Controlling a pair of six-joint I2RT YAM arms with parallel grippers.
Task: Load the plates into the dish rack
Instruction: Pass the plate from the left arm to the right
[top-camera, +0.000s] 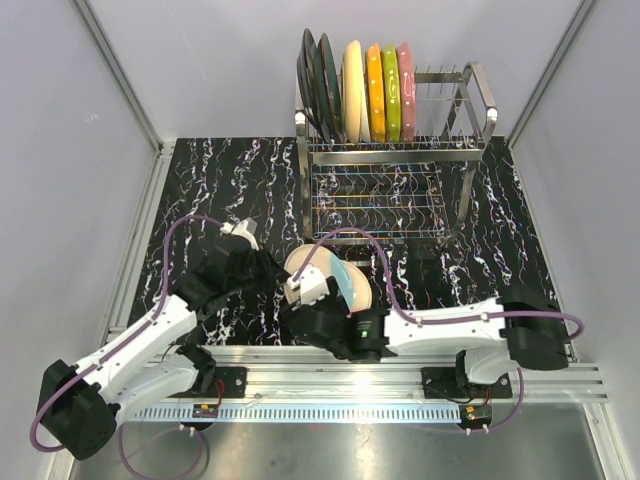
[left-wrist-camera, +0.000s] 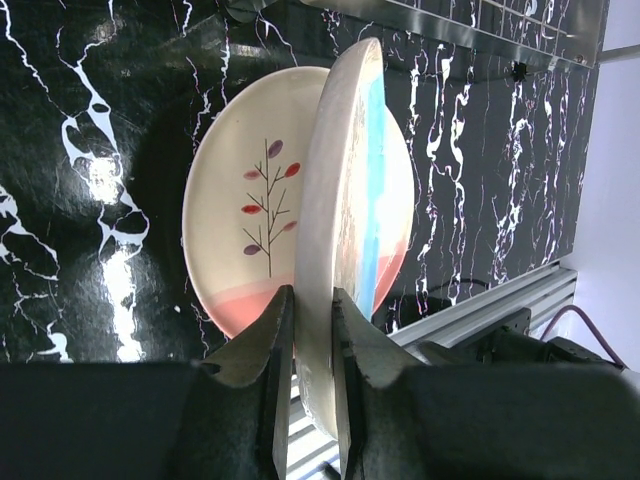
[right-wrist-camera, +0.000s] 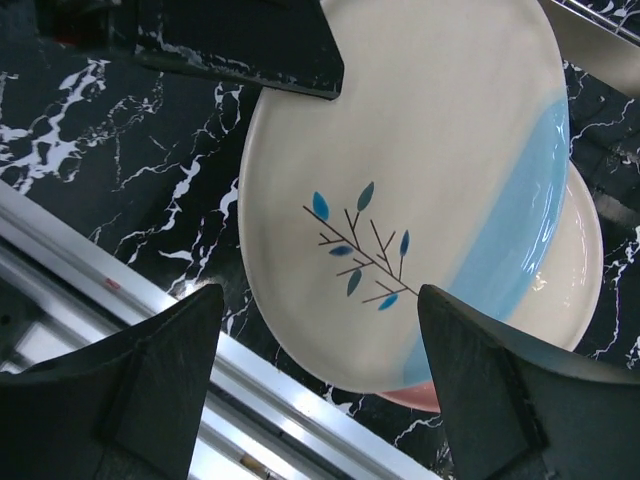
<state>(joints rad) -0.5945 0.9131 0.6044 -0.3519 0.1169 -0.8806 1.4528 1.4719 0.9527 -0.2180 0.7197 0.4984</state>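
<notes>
Right wrist cam: your right gripper (right-wrist-camera: 320, 300) stood wide open over a blue-and-cream plate (right-wrist-camera: 420, 130).

You had both dark fingers (right-wrist-camera: 150, 380) low in frame and spread far apart, with the plate's lower rim showing between them. The plate face was toward the camera: cream, a pale blue band down the right side, a thin brown sprig with blue leaves near the middle. A dark block (right-wrist-camera: 250, 45) overlapped its upper-left rim. Behind it you could see a second plate (right-wrist-camera: 585, 250), cream with a pink edge, sticking out lower right. Under both was the black marble table (right-wrist-camera: 120, 150), with an aluminium rail (right-wrist-camera: 290, 400) crossing lower left. A bit of chrome wire (right-wrist-camera: 590, 12) showed top right.
</notes>
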